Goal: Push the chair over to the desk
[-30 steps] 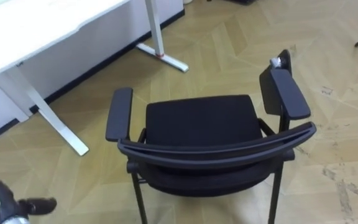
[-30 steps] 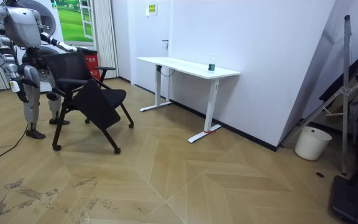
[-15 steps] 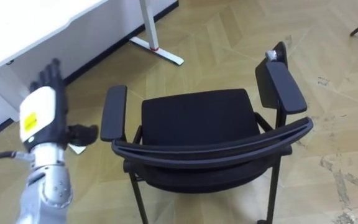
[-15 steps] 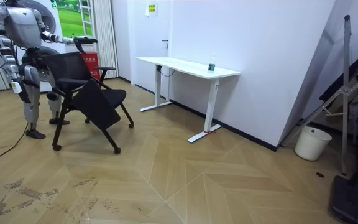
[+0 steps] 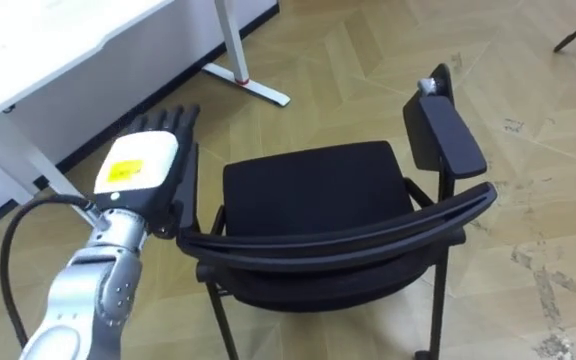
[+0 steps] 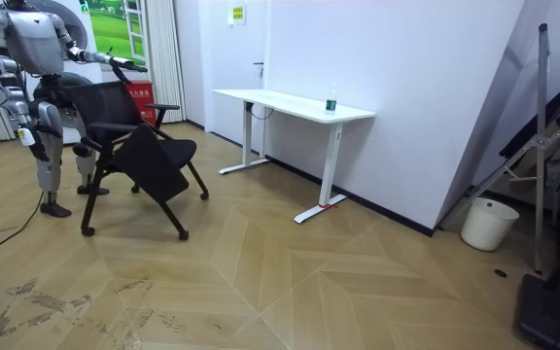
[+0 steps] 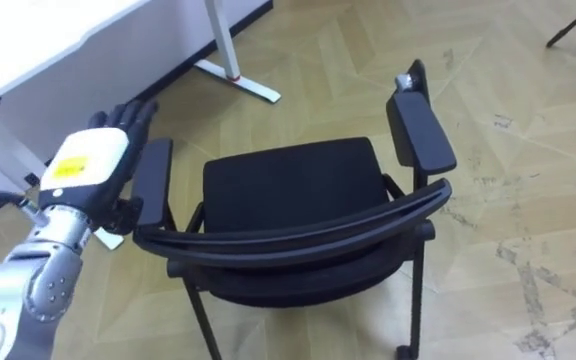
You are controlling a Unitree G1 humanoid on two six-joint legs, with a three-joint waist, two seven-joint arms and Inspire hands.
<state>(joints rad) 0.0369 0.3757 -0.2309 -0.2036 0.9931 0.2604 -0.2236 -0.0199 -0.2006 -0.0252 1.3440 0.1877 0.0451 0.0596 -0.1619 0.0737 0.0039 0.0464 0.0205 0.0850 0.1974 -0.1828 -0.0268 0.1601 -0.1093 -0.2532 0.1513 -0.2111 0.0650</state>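
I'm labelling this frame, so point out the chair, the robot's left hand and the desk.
chair [image 5: 313, 195]: left eye view, on the black seat.
left hand [image 5: 136, 178]: left eye view, on its back.
desk [image 5: 48, 40]: left eye view, on the white top.

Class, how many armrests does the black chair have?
2. The left armrest sits beside the robot's left hand; the right armrest stands clear on the chair's other side.

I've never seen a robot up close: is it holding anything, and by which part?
Nothing is held. The left hand, fingers straight, is beside the left armrest of the chair, not around it; the right hand hangs by its side.
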